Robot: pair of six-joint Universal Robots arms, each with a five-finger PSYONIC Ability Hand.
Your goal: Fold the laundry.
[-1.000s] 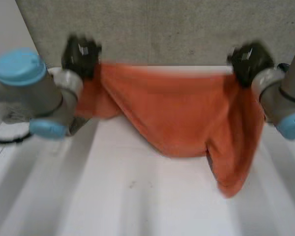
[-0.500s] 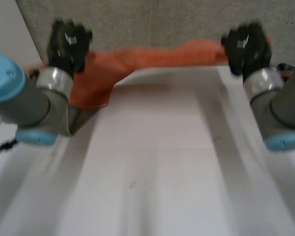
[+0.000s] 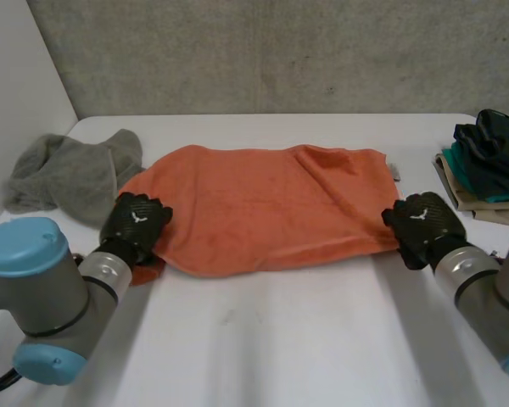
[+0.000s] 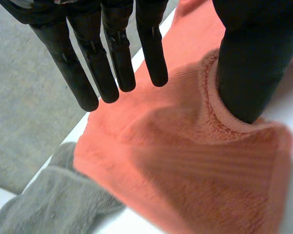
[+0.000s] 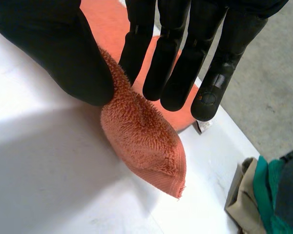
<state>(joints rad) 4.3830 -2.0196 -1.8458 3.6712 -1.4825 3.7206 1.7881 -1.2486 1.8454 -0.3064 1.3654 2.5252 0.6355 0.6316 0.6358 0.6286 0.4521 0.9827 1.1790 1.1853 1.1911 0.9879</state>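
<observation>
One table, three lots of fabric, two arms, two hands.

A single white table [image 3: 263, 348] carries one orange towel [image 3: 263, 208], one crumpled grey cloth [image 3: 68, 170] and one stack of folded clothes [image 3: 483, 157]. Three colours can be counted in that stack: dark, teal and beige. How many garments they make cannot be told. One small tag [image 3: 394, 172] lies by the towel's far corner. There are two arms, the left arm [image 3: 42, 288] and the right arm [image 3: 492, 297], and each ends in one black hand: the left hand [image 3: 136, 222] and the right hand [image 3: 422, 222], one at either end of the towel.
</observation>
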